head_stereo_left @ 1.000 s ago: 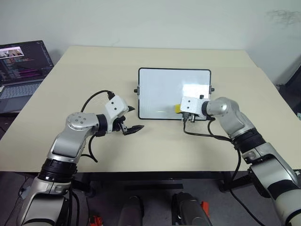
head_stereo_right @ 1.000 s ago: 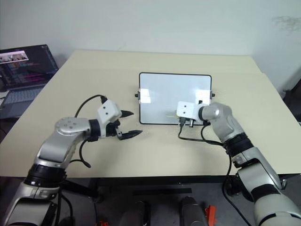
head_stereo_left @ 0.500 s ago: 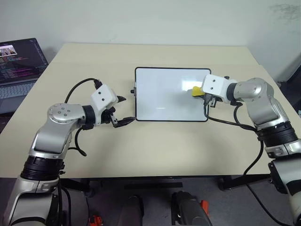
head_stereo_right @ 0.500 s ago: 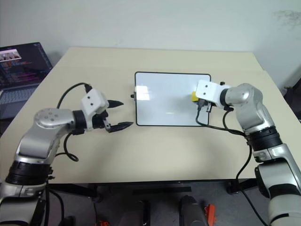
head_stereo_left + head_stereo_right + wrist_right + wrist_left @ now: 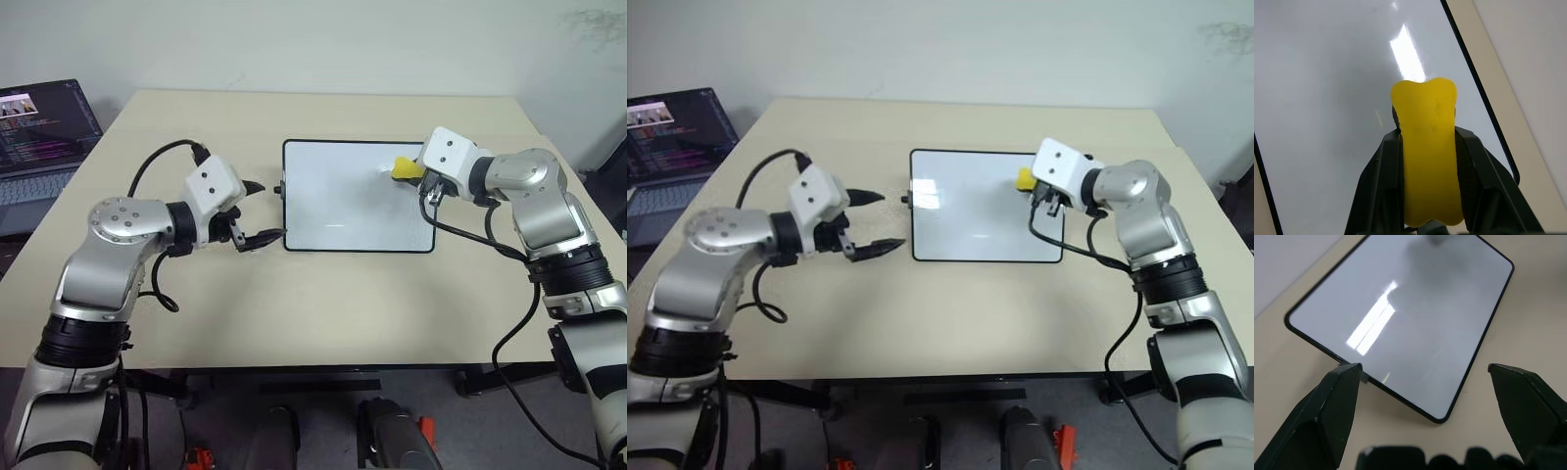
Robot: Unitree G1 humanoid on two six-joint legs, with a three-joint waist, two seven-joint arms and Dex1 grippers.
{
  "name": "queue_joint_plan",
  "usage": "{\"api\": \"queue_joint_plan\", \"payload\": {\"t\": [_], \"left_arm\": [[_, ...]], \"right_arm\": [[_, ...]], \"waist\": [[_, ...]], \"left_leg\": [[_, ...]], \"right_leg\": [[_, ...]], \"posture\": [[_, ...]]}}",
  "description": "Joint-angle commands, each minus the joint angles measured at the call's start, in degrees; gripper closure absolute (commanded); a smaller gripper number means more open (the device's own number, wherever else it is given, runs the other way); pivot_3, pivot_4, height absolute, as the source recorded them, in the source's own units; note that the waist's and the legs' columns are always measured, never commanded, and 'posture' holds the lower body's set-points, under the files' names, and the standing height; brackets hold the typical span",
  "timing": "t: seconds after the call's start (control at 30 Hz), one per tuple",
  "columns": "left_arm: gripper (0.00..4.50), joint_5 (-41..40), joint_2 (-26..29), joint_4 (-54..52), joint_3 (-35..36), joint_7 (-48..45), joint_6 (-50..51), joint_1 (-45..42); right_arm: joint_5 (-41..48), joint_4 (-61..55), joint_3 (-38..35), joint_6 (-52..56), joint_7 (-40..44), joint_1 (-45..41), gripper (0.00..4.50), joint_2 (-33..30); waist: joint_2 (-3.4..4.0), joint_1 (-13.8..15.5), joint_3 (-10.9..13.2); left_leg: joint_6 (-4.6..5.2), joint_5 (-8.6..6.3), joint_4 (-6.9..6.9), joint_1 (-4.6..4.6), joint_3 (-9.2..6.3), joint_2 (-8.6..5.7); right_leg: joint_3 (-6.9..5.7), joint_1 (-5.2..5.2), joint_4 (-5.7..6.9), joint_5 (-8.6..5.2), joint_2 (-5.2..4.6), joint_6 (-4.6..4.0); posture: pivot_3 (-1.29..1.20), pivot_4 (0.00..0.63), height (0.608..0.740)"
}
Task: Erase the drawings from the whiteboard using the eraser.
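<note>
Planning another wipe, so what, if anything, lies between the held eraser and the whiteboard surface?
Nothing visible. The right tool grips the eraser over the whiteboard, whose surface beneath looks bare of objects.

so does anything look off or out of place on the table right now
Nothing stands out. The whiteboard lies flat and square on the table, wiped clean, and the right hand grips the yellow eraser over it.

Wall: plain white, behind the table.
Table (image 5: 323, 304): wide, beige top, dark frame under its front edge.
Laptop (image 5: 44, 137): open at the far left, its screen dark with coloured text.
Floor: grey.
</note>
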Motion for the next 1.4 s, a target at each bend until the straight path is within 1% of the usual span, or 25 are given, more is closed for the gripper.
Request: {"api": "queue_joint_plan", "payload": {"t": [0.03,0.23,0.3,0.53,0.67,0.87,1.03,1.17,1.3,1.4], "left_arm": [[0.00,-0.14,0.77,-1.28,1.29,0.19,-0.44,-1.19],[0.00,-0.18,0.47,-0.67,1.16,0.24,-0.81,-1.49],[0.00,-0.16,0.51,-0.41,1.36,0.33,-1.01,-1.08],[0.00,-0.55,1.51,-0.49,3.14,0.47,-0.98,1.52],[0.00,-0.99,1.38,-0.09,3.64,0.23,-1.05,1.23],[0.00,-1.50,-2.47,-1.49,-0.52,-0.85,-0.95,0.10],[0.00,-1.09,-5.57,-1.73,-4.36,-1.15,-0.93,-1.04],[0.00,-0.97,-8.21,-1.50,-6.52,-1.01,-0.88,-1.44],[0.00,-0.12,-10.92,-1.07,-9.53,-1.18,-1.26,-2.06],[0.00,-0.24,-12.11,-1.20,-9.90,-1.10,-0.90,-2.63]], "right_arm": [[0.60,-0.07,-1.80,-1.07,-0.29,-1.84,3.48,-1.40],[1.60,-0.42,-2.24,-0.63,0.08,-1.51,3.48,-1.24],[3.01,-0.62,-3.55,0.58,0.24,-0.75,3.48,-1.30],[8.44,-2.72,-10.80,8.10,-0.07,5.30,3.48,-5.50],[10.83,-3.26,-14.87,11.80,-1.66,8.68,3.48,-7.77],[12.82,0.34,-20.40,18.23,-7.79,13.33,3.48,-8.64],[13.34,5.11,-24.35,18.66,-13.55,16.73,3.48,-9.08],[16.61,6.78,-28.09,19.79,-15.02,19.02,3.48,-8.89],[18.55,11.33,-30.57,20.41,-16.64,21.82,3.48,-8.60],[20.21,14.51,-32.88,20.50,-19.16,22.08,3.48,-8.30]], "waist": [[0.00,0.00,0.00],[0.00,-0.02,0.00],[0.00,-0.01,0.00],[0.00,0.18,0.00],[0.00,0.20,0.00],[0.00,0.18,0.00],[0.00,0.15,0.00],[0.00,0.07,0.00],[0.00,-0.01,0.00],[0.01,0.01,0.00]], "left_leg": [[0.00,0.00,0.00,0.00,0.00,0.00],[0.00,0.00,0.01,0.00,0.00,0.00],[0.00,0.00,0.01,0.00,0.00,0.00],[0.00,0.00,0.01,0.00,-0.03,-0.01],[0.01,0.00,0.04,0.00,-0.03,-0.01],[0.01,0.00,0.17,0.10,-0.04,-0.02],[0.01,0.00,0.27,0.10,-0.05,-0.03],[0.01,0.01,0.31,0.11,-0.05,-0.05],[0.02,0.01,0.37,0.15,-0.05,-0.06],[0.02,0.01,0.54,0.16,-0.06,-0.08]], "right_leg": [[0.00,0.00,0.01,0.00,0.00,0.00],[0.00,0.00,0.03,0.01,0.00,0.01],[0.00,0.00,0.03,0.01,0.00,0.02],[0.00,0.05,0.01,0.03,0.00,0.04],[0.00,0.07,0.03,0.02,0.00,0.04],[0.00,0.26,0.02,0.03,0.00,0.04],[0.02,0.31,0.04,0.05,0.00,0.08],[0.05,0.36,0.02,0.09,0.00,0.15],[0.10,0.44,0.03,0.20,0.02,0.32],[0.14,0.52,0.02,0.17,0.02,0.28]], "posture": [[0.00,0.150,0.740],[0.00,0.150,0.740],[0.00,0.150,0.740],[0.00,0.150,0.740],[0.00,0.150,0.740],[0.00,0.150,0.740],[0.00,0.150,0.740],[0.00,0.150,0.740],[0.00,0.150,0.740],[0.00,0.150,0.740]]}}
